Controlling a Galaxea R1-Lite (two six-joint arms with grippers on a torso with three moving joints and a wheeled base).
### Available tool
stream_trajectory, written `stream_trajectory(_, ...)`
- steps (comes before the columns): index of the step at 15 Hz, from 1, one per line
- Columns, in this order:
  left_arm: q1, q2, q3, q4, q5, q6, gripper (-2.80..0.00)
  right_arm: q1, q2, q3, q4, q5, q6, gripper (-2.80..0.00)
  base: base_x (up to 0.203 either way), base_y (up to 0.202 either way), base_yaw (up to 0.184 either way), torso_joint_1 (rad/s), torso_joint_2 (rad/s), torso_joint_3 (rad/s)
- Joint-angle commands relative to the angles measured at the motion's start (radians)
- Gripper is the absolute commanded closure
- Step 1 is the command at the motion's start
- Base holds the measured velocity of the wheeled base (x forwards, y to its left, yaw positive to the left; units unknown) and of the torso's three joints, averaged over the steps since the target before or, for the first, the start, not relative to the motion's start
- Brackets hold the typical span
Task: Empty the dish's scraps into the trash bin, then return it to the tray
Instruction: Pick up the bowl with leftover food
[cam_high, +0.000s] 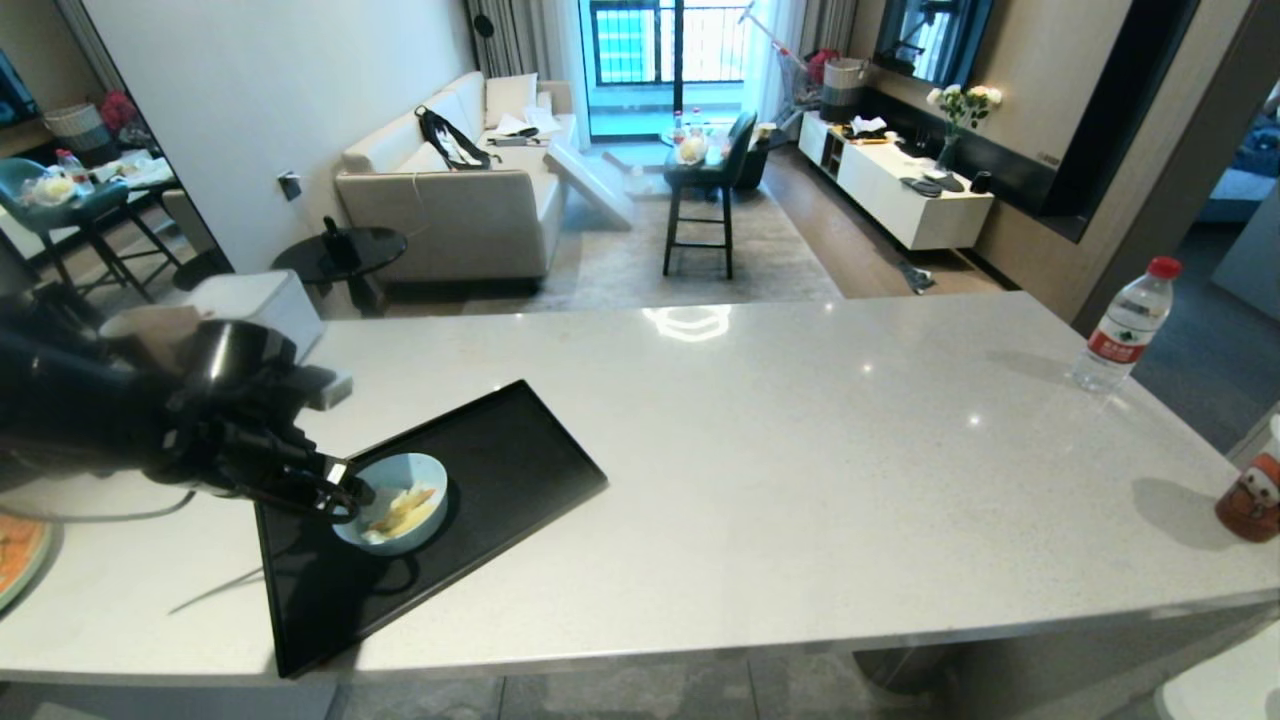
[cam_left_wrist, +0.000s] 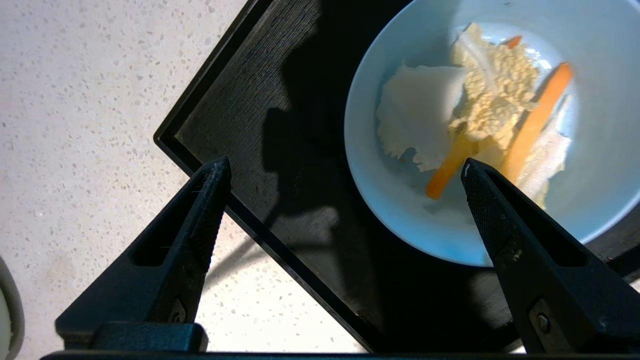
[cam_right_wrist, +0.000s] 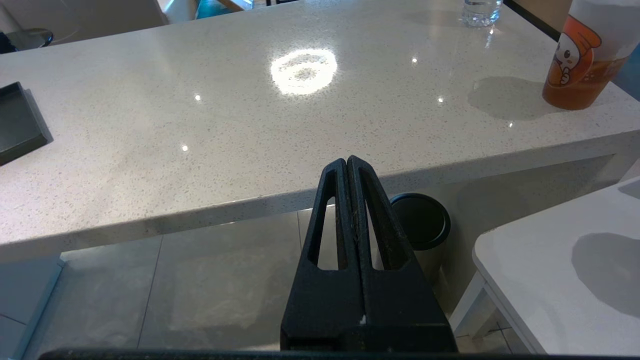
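The left gripper (cam_high: 345, 488) is hovering with its fingers spread wide over the near-left edge of the bowl (cam_high: 395, 502) — one finger (cam_left_wrist: 200, 220) is hanging above the tray's rim, the other (cam_left_wrist: 492, 210) above the bowl's inside, neither clearly touching. The pale-blue bowl is sitting on the black tray (cam_high: 500, 460), still holding the scraps (cam_left_wrist: 480, 110) — white and yellow pieces with orange strips. The tray is lying at an angle on the pale stone counter (cam_high: 800, 450). The right gripper (cam_right_wrist: 347, 162) is hanging above the counter's edge, fingers pressed together, holding nothing. A water bottle (cam_high: 1125, 325) is standing far right.
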Motion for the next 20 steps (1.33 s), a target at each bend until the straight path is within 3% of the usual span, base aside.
stream_trajectory(1, 0.005, 0.028, -0.005, 0.000, 0.001, 0.002, -2.80, 0.000, 0.000, 0.000, 0.000, 0.000, 0.001, 0.00, 0.000, 0.000, 0.000, 0.000, 0.00, 0.000)
stream_trajectory(6, 0.019, 0.060, -0.004, -0.004, -0.003, 0.002, -2.80, 0.000, 0.000, 0.000, 0.000, 0.000, 0.001, 0.00, 0.000, 0.000, 0.000, 0.000, 0.00, 0.000)
stream_trajectory(10, 0.019, 0.101, 0.044, -0.158, 0.000, 0.002, -2.80, 0.000, 0.000, 0.000, 0.000, 0.000, 0.001, 0.00, 0.000, 0.000, 0.000, 0.000, 0.00, 0.000)
stream_trajectory(14, 0.019, 0.130, 0.088, -0.241, 0.002, 0.002, -2.80, 0.000, 0.000, 0.000, 0.000, 0.000, 0.001, 0.00, 0.000, 0.000, 0.000, 0.000, 0.00, 0.000)
stream_trajectory(20, 0.025, 0.139, 0.083, -0.251, 0.002, 0.003, -2.80, 0.000, 0.000, 0.000, 0.000, 0.000, 0.001, 0.00, 0.000, 0.000, 0.000, 0.000, 0.00, 0.000)
